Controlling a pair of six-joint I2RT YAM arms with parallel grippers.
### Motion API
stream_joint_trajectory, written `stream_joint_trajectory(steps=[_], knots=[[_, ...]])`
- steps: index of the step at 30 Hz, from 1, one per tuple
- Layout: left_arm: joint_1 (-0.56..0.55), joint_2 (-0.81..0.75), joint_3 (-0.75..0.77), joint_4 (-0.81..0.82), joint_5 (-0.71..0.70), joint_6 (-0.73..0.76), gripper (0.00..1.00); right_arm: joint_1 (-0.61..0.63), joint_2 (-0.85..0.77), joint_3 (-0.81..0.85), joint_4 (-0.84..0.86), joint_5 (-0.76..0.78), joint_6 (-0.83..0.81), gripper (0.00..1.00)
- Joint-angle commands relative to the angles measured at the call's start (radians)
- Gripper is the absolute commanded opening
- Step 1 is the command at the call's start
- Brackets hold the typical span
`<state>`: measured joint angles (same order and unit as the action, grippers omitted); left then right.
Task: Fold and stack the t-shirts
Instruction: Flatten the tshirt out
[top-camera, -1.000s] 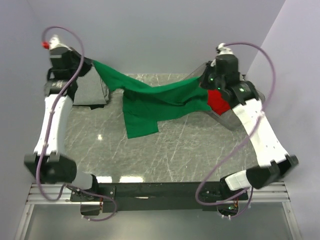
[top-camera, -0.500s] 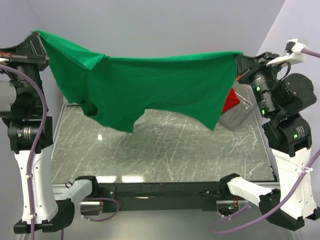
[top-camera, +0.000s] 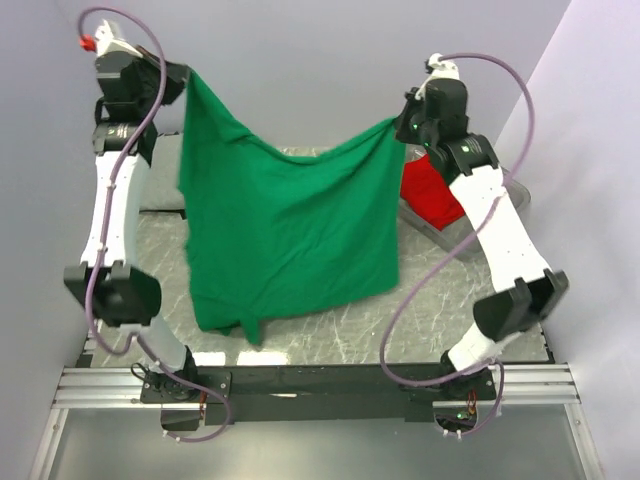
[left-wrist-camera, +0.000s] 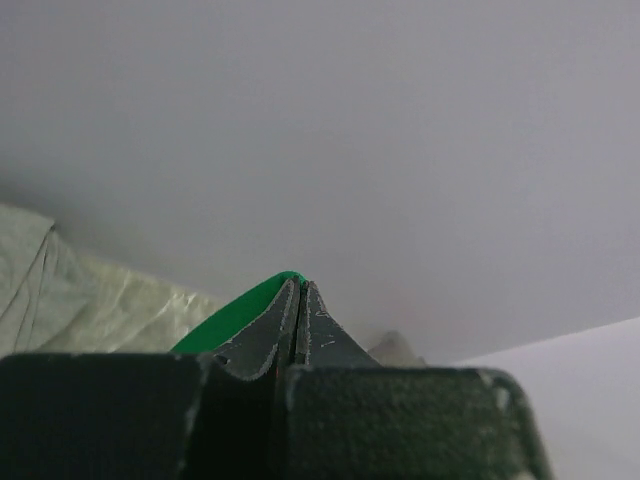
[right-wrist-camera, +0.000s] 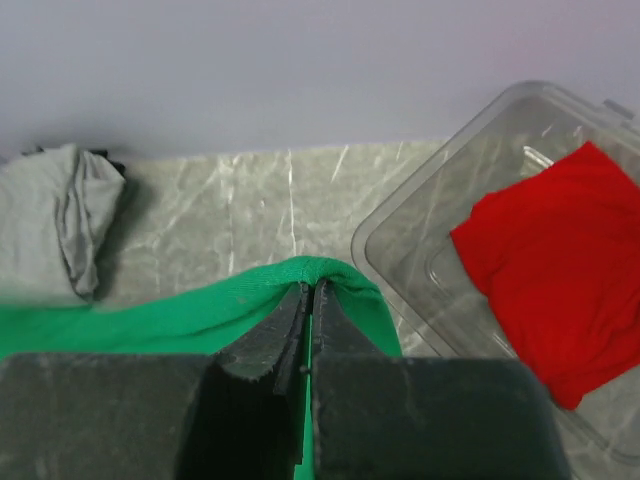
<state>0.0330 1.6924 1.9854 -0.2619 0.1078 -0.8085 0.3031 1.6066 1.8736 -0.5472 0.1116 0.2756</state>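
Observation:
The bright green t-shirt (top-camera: 285, 235) hangs spread between both grippers above the table, its lower edge near the front. My left gripper (top-camera: 185, 82) is shut on its upper left corner; a strip of green (left-wrist-camera: 235, 315) shows beside its closed jaws. My right gripper (top-camera: 400, 125) is shut on the upper right corner, green cloth (right-wrist-camera: 320, 272) bunched over the jaw tips. The red t-shirt (top-camera: 432, 200) lies in the clear plastic bin (right-wrist-camera: 440, 220) at the right, also in the right wrist view (right-wrist-camera: 555, 270). The grey t-shirt (right-wrist-camera: 60, 220) lies folded at the far left; in the top view it is mostly hidden.
The marble tabletop (top-camera: 450, 300) shows to the right of the hanging shirt. The clear bin stands at the table's right edge behind my right arm (top-camera: 500, 230). Walls close in at the back and both sides. My left arm (top-camera: 112, 200) stands upright along the left edge.
The green shirt, sagging low a second ago, was lifted and stretched wide, and now hangs tall between grippers brought closer together. Both arms swung inward from their raised, outward pose.

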Motion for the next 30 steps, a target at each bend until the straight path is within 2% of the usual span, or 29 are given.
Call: stream_joint_trajectory(steps=[1,4,9,16,19,24,30], knots=[[-0.001,-0.037,0.128,0.016,0.075,-0.012,0.00,-0.006,-0.028,0.175,0.018,-0.020,-0.027,0.00],[-0.002,-0.078,0.119,0.047,0.055,-0.001,0.00,-0.005,-0.039,0.179,0.045,-0.023,-0.032,0.00],[-0.001,-0.212,-0.002,0.124,-0.014,0.012,0.00,-0.006,-0.120,0.134,0.101,-0.041,-0.041,0.00],[-0.001,-0.541,-0.279,0.280,-0.106,0.015,0.00,0.011,-0.345,-0.103,0.291,-0.060,-0.102,0.00],[-0.001,-0.659,-0.332,0.288,-0.164,0.026,0.00,0.028,-0.444,-0.175,0.322,-0.038,-0.121,0.00],[0.001,-0.775,-0.321,0.167,-0.260,0.068,0.00,0.056,-0.537,-0.185,0.271,-0.004,-0.130,0.00],[-0.001,-0.800,-0.231,0.102,-0.283,0.088,0.00,0.080,-0.588,-0.151,0.199,0.013,-0.096,0.00]])
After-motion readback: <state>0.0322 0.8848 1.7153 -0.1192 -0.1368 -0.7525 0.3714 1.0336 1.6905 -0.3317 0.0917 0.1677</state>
